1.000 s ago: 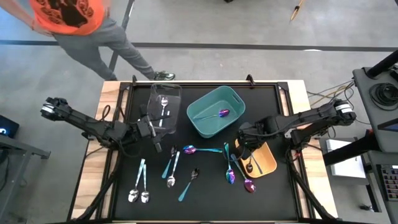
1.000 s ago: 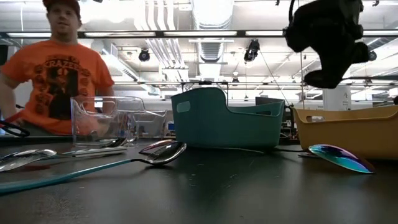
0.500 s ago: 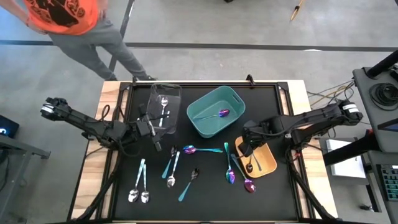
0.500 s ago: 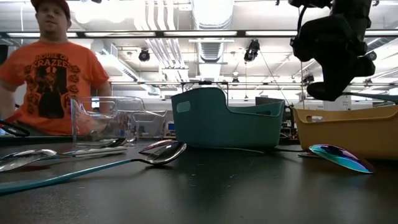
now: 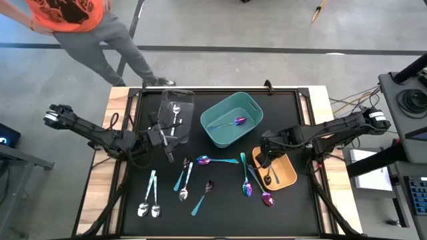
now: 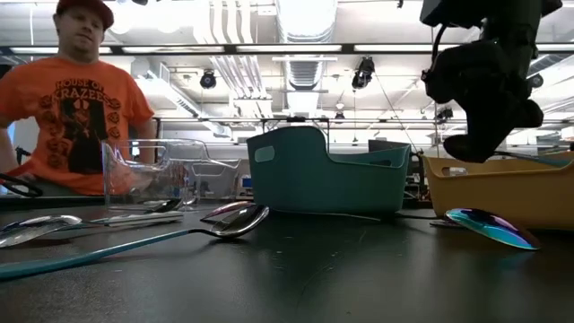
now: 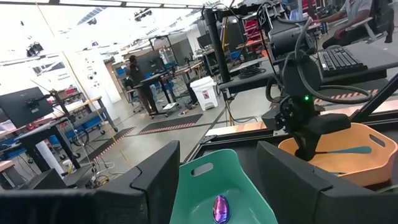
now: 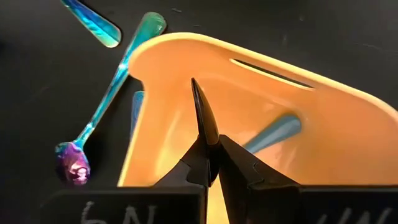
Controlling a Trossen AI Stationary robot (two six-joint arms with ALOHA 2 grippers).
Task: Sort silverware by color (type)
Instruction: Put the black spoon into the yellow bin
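Note:
Silverware lies on the black mat: silver spoons [image 5: 148,201], teal-handled ones [image 5: 181,177] and iridescent ones [image 5: 212,160]. One silver spoon [image 5: 176,113] lies in the clear bin [image 5: 187,100], a purple spoon [image 5: 239,121] in the teal bin [image 5: 220,133], and a teal-handled spoon [image 8: 275,133] in the orange bin [image 5: 288,175]. My right gripper [image 5: 262,159] hangs shut on a spoon over the orange bin's left end, pointing steeply down [image 8: 198,99]. My left gripper [image 5: 170,157] waits open beside the clear bin, pointing level toward the teal bin [image 7: 217,152].
A person in an orange shirt [image 6: 81,108] stands behind the table's far left corner. The three bins line the mat's far half. An iridescent spoon [image 8: 84,149] lies on the mat just beside the orange bin's rim [image 8: 186,50].
My right gripper has come down toward the orange bin's left end, still shut, and has tipped a little. The person behind the table has shifted. Apart from the spoon in my right gripper, the silverware has not moved.

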